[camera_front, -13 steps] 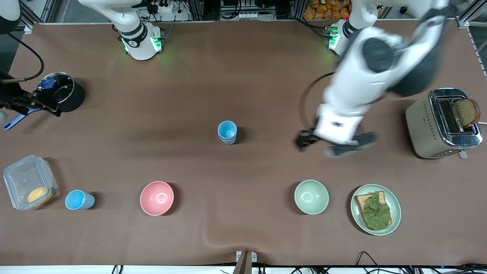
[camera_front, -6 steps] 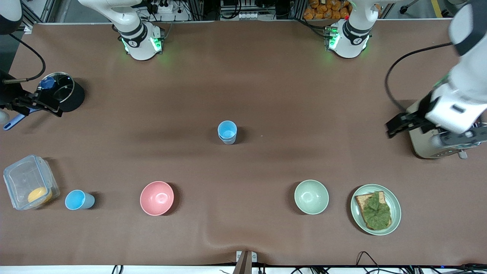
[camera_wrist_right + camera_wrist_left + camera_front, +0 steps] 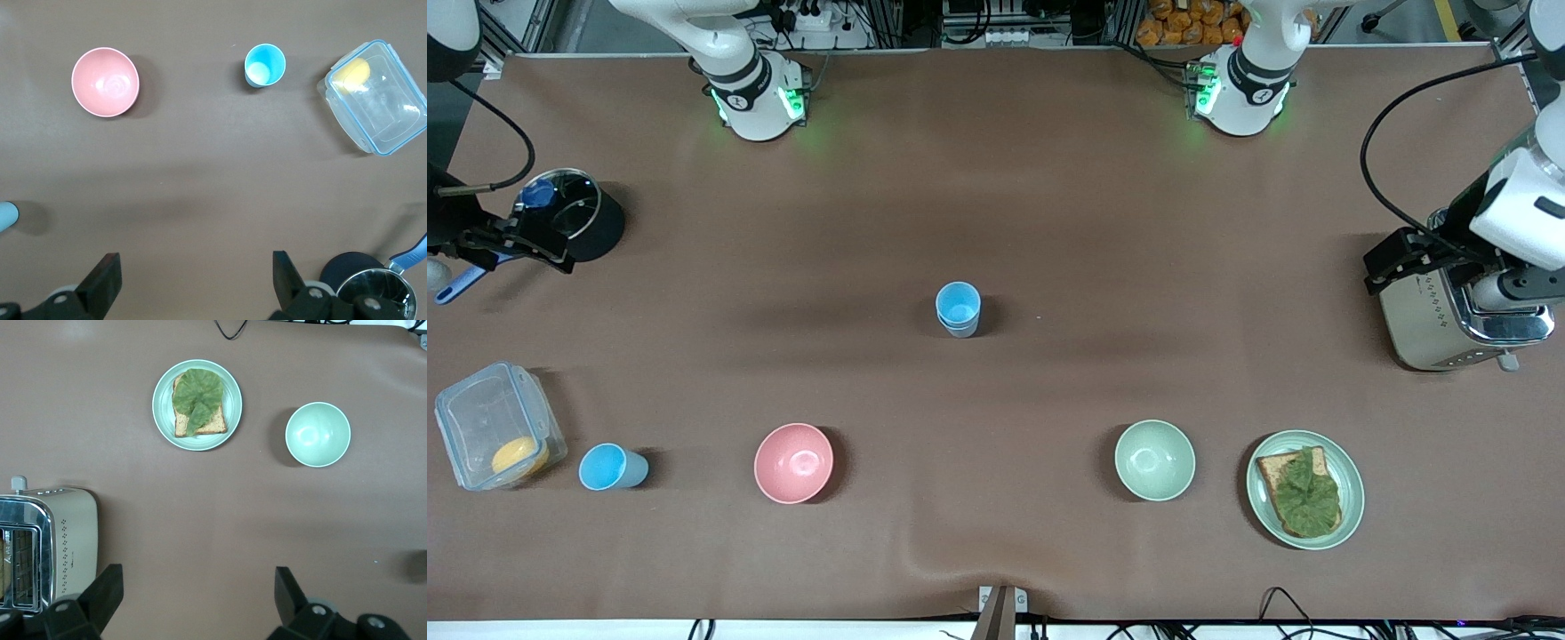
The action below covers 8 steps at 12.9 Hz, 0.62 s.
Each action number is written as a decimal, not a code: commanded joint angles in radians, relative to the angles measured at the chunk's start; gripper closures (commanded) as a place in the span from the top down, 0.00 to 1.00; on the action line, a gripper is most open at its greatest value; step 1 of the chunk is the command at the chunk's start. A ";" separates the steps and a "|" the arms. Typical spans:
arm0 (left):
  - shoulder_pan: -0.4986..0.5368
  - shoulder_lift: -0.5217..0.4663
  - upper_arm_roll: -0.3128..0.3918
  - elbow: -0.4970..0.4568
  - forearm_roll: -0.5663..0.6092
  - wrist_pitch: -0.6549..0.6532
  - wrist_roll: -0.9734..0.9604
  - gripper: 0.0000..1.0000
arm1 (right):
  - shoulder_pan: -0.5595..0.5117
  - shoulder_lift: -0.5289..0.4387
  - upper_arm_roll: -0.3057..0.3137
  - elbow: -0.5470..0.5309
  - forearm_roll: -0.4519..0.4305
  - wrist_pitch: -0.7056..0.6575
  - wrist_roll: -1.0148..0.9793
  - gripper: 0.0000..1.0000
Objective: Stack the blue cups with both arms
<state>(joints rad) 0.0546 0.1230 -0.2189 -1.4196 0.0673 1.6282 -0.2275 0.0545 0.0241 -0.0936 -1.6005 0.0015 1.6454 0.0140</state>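
Two blue cups (image 3: 959, 308) stand stacked in the middle of the table, one inside the other; their edge shows in the right wrist view (image 3: 7, 217). A third blue cup (image 3: 611, 468) stands upright beside the clear container, and it also shows in the right wrist view (image 3: 264, 65). My left gripper (image 3: 1400, 258) is open and empty over the toaster's side; its open fingers show in the left wrist view (image 3: 197, 595). My right gripper (image 3: 525, 244) is open and empty by the black pot, with brown table between its fingers in the right wrist view (image 3: 195, 275).
A pink bowl (image 3: 793, 462) and a pale green bowl (image 3: 1154, 460) sit nearer the front camera. A plate with toast and lettuce (image 3: 1304, 489) lies beside the green bowl. A toaster (image 3: 1458, 302), a black pot (image 3: 583, 218) and a clear container (image 3: 494, 436) stand at the table's ends.
My left arm has swung from beside the stacked cups out to the toaster at its own end of the table. The right arm and all cups have stayed put.
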 commanded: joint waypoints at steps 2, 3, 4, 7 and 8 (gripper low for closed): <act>0.008 -0.095 0.004 -0.107 -0.024 -0.004 0.053 1.00 | -0.009 0.008 0.008 0.016 -0.008 -0.012 -0.005 1.00; 0.005 -0.112 0.021 -0.126 -0.026 -0.004 0.051 1.00 | -0.010 0.008 0.008 0.016 -0.008 -0.013 -0.005 1.00; -0.007 -0.130 0.050 -0.152 -0.058 -0.004 0.054 1.00 | -0.010 0.008 0.008 0.016 -0.008 -0.013 -0.005 1.00; -0.022 -0.152 0.085 -0.182 -0.101 -0.007 0.041 1.00 | -0.010 0.008 0.008 0.016 -0.008 -0.013 -0.005 1.00; -0.015 -0.154 0.079 -0.180 -0.101 -0.025 0.039 1.00 | -0.010 0.008 0.008 0.014 -0.008 -0.013 -0.005 1.00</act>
<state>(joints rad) 0.0492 0.0086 -0.1476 -1.5656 -0.0145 1.6210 -0.1969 0.0545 0.0258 -0.0938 -1.6005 0.0015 1.6438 0.0140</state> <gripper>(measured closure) 0.000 0.000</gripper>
